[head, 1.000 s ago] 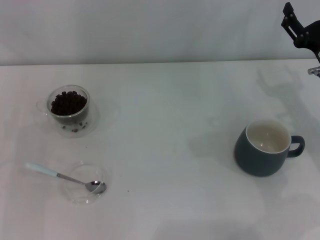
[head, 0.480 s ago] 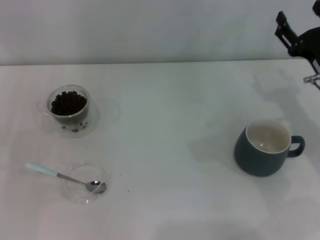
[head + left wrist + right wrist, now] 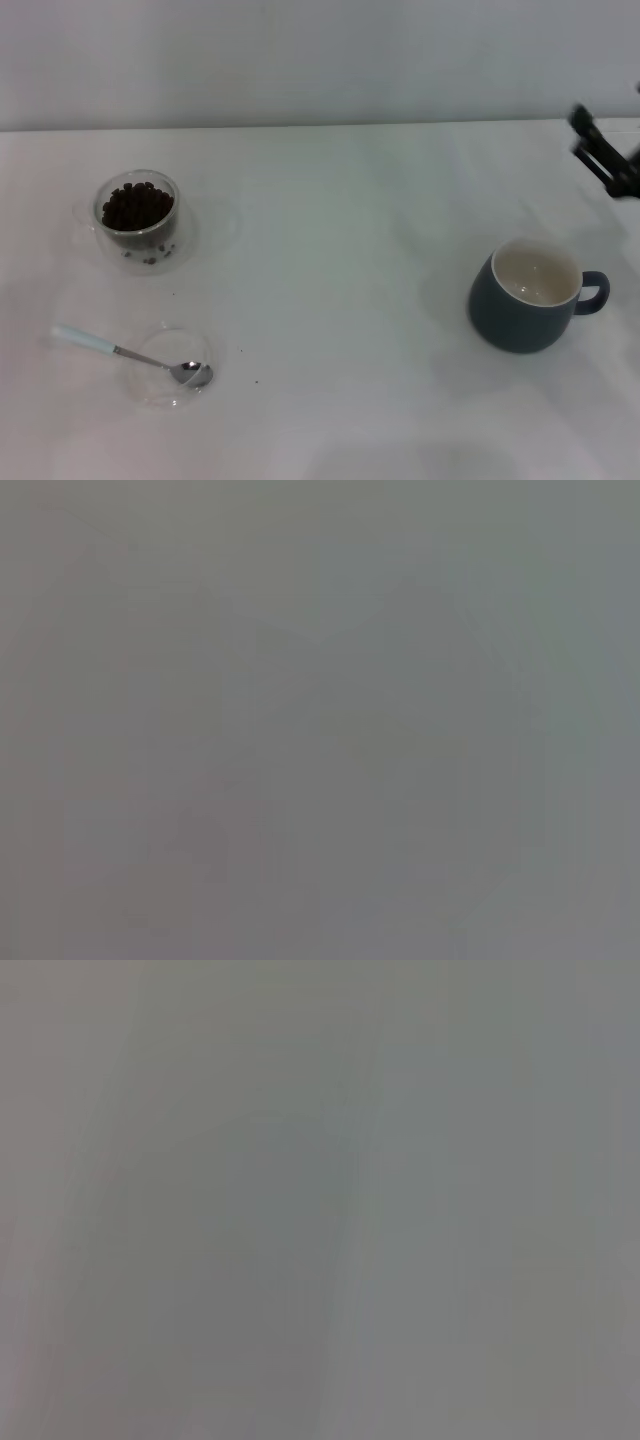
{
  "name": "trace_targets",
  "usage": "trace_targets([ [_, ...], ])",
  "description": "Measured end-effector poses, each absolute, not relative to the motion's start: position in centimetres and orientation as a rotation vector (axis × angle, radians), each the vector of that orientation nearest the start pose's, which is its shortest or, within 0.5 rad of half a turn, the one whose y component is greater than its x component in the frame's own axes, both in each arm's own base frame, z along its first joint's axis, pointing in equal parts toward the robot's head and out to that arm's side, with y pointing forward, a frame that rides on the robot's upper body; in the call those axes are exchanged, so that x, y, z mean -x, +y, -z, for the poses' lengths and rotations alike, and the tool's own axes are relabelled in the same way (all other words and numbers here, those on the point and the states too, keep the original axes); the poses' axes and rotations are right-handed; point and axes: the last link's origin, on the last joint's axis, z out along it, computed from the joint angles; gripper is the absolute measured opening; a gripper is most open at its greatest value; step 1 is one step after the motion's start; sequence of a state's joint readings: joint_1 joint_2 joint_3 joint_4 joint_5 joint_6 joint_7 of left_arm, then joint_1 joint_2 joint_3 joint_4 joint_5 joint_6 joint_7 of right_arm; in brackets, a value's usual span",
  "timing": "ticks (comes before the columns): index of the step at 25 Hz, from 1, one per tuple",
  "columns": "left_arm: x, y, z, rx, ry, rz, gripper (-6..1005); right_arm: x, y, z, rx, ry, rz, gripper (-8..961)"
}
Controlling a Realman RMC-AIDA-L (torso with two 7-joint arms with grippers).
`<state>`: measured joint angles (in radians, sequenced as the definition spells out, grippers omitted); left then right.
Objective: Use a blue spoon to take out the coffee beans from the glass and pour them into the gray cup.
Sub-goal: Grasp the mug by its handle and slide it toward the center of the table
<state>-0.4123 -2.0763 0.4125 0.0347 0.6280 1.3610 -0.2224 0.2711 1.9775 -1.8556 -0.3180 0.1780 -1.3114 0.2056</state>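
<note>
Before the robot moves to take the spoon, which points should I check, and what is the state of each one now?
1. Blue spoon free to grasp, bowl resting in the clear dish: ok.
2. Coffee beans present in the glass: ok.
3. Gray cup upright and empty: ok.
4. Right gripper at the table's far right edge, beyond the cup; open or shut: cannot tell.
5. Left gripper position: cannot tell, not in view.

glass (image 3: 139, 212): clear, glossy
dish (image 3: 166, 368): clear glass
spoon (image 3: 128, 355): matt pale-blue handle, shiny metal bowl
cup (image 3: 530, 296): smooth glazed ceramic, slate outside, cream inside
table (image 3: 330, 250): matt white
beans (image 3: 137, 205): dark, dull
</note>
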Motion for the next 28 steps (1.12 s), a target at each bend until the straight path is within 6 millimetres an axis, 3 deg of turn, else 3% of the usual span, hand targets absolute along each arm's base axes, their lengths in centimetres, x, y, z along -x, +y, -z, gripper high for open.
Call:
trace_targets([
  [13,37.6,29.9,-7.7,1.089,-0.492,0.736,874,-38.7,23.2,-4.4,1.785,0.478,-0.751,867],
  [20,37.7,29.9,-7.8,1.088,-0.492,0.734,873,-39.7,20.2,-4.3,1.803,0.506,-0.731,867],
  [28,37.7,29.8,-7.7,1.091,-0.491,0.731,874,-40.3,19.4,-2.1,1.820,0.590,-0.665,867],
])
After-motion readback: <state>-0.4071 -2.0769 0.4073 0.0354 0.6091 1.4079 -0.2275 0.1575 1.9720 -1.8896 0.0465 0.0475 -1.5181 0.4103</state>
